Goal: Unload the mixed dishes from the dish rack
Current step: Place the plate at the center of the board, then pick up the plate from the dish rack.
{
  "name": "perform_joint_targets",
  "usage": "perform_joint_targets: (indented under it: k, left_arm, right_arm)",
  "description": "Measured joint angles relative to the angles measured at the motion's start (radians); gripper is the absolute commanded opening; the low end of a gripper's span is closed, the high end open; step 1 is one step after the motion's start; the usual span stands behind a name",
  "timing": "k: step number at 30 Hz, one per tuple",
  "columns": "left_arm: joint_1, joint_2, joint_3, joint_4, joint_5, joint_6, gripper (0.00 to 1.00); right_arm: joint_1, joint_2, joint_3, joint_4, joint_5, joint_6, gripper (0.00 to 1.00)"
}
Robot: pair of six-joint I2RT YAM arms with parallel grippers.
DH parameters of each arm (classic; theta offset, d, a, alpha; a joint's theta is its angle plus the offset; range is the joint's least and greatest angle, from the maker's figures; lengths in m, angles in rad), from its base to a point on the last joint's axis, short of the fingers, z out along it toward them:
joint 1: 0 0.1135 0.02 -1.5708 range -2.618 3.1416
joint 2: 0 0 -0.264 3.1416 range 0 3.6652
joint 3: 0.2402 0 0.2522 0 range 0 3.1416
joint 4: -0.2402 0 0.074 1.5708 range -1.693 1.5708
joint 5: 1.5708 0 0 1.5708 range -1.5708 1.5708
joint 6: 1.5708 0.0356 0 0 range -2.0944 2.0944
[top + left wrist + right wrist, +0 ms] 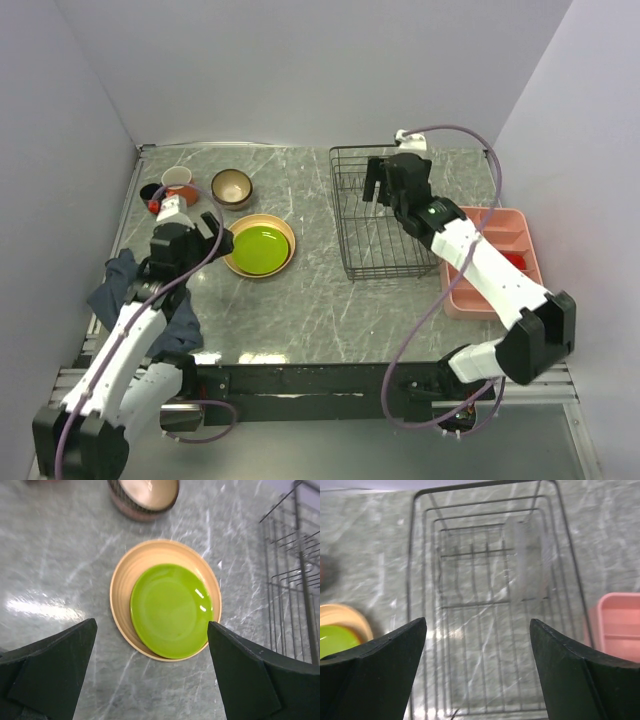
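Since no dish shows inside, rack [385,250]: seems unloaded, near far right corner of table [330,310].
green plate [170,610]: stacked on tan plate [122,587], saving room, toward left edge.
left gripper [151,625]: spread, above plates.
right gripper [477,622]: spread, above rack.

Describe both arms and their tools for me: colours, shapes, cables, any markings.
Both arms have white links joined by black joint housings. The left arm and right arm each carry a lavender cable looping along them. A small green light shows on the right arm near its wrist. The left tool and right tool have two matte black, wedge-shaped fingers. No lettering is legible.
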Motion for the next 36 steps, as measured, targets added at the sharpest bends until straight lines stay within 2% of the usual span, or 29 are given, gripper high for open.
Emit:
perform_joint_targets:
  k: [3, 7, 10, 21, 32, 35, 36]
  left_arm:
    - [-0.001, -0.111, 0.0, -0.025, -0.02, 0.043, 0.99]
    - [-0.001, -0.227, -0.019, -0.044, -0.042, 0.087, 0.99]
    - [-0.007, -0.269, -0.047, -0.043, -0.064, 0.113, 0.99]
    - [-0.011, -0.219, -0.064, -0.034, -0.069, 0.149, 1.0]
    - [-0.014, -0.217, -0.066, -0.023, -0.069, 0.151, 1.0]
    - [-0.014, -0.217, -0.066, -0.02, -0.069, 0.151, 0.99]
    - [-0.014, -0.217, -0.066, -0.02, -0.069, 0.151, 0.99]
  right_arm:
    - [-0.002, 0.081, 0.065, -0.018, 0.058, -0.043, 0.8]
    - [-0.003, 0.201, 0.154, -0.037, 0.133, -0.106, 0.58]
    - [-0.008, 0.292, 0.207, -0.037, 0.183, -0.146, 0.56]
    - [-0.055, 0.518, 0.348, -0.08, 0.267, -0.211, 0.55]
    - [-0.082, 0.663, 0.434, -0.09, 0.294, -0.227, 0.36]
    - [-0.082, 0.693, 0.447, -0.093, 0.328, -0.241, 0.29]
    - [-0.082, 0.699, 0.45, -0.094, 0.336, -0.241, 0.23]
